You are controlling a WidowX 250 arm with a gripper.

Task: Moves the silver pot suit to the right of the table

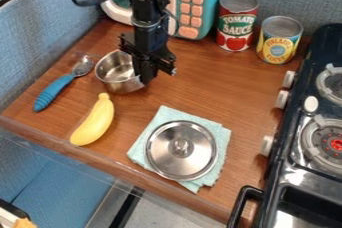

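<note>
silver round metal pot (115, 78), open-topped: in front of the teal toy microwave (212, 3). handling: likely light, stiff, slick; best taken by the rim. black gripper (143, 76): at the pot's wall; how far open, whether holding, cannot tell.

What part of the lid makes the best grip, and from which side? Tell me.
Take the lid by its knob, coming straight down from above and closing on two opposite sides of it. The lid lies flat on the cloth with the knob up at its centre, so a lift there should stay balanced; the low rim looks harder to get under.
</note>
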